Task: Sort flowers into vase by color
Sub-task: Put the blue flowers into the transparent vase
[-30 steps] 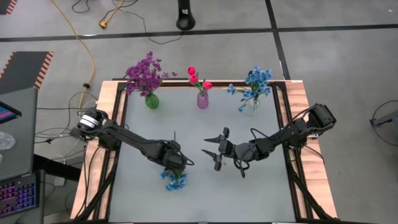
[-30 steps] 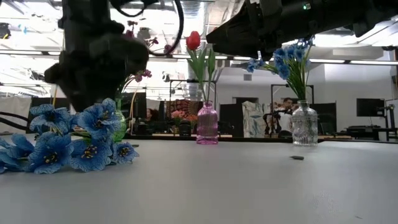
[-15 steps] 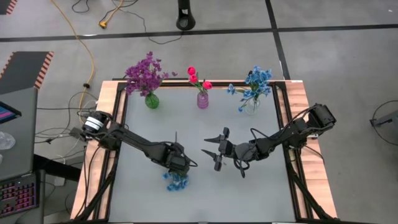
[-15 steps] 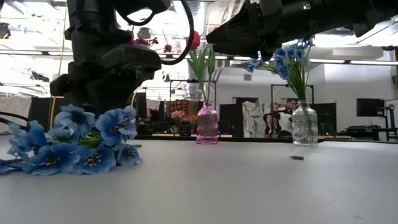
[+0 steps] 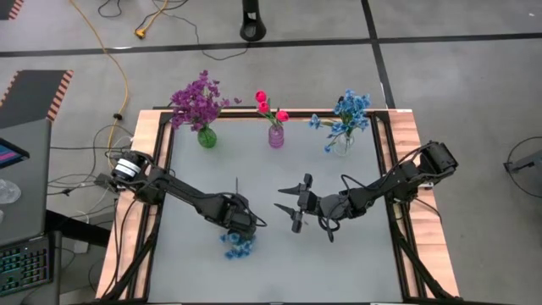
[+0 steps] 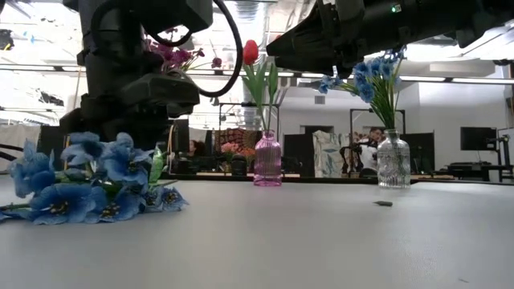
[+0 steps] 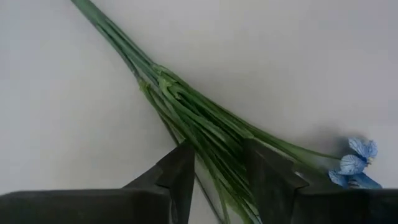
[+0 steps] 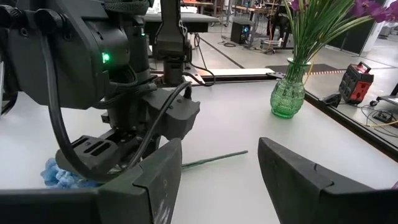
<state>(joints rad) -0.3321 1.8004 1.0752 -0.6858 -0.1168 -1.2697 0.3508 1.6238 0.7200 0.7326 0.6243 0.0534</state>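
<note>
A blue flower sprig (image 5: 237, 245) lies on the table near its near edge, heads (image 6: 88, 181) on the tabletop and green stems (image 7: 161, 87) running toward the far edge. My left gripper (image 5: 235, 222) stands over it, closing on the stems. My right gripper (image 5: 293, 206) hovers open above the table's middle, facing the left one. Along the far edge stand a green vase with purple flowers (image 5: 206, 135), a pink vase with red tulips (image 5: 276, 135) and a clear vase with blue flowers (image 5: 342, 142). My left gripper (image 7: 219, 152) has the sprig's bundle of green stems (image 7: 208, 130) between its two fingers (image 7: 181, 171), a short way behind the blue heads. It comes from above, pointing down, with the fingers across the stems. The heads and the stem tip lie on the table.
The three vases crowd the far edge, seen in the low view as the pink vase (image 6: 267, 160) and the clear vase (image 6: 393, 160). A small dark scrap (image 6: 384, 203) lies on the tabletop. Wooden rails (image 5: 146, 169) border the table's sides. People and furniture show in the room beyond.
My left gripper has sunk lower over the blue sprig and edged toward the table's near edge. The blue heads have shifted on the tabletop and bunched closer together.
</note>
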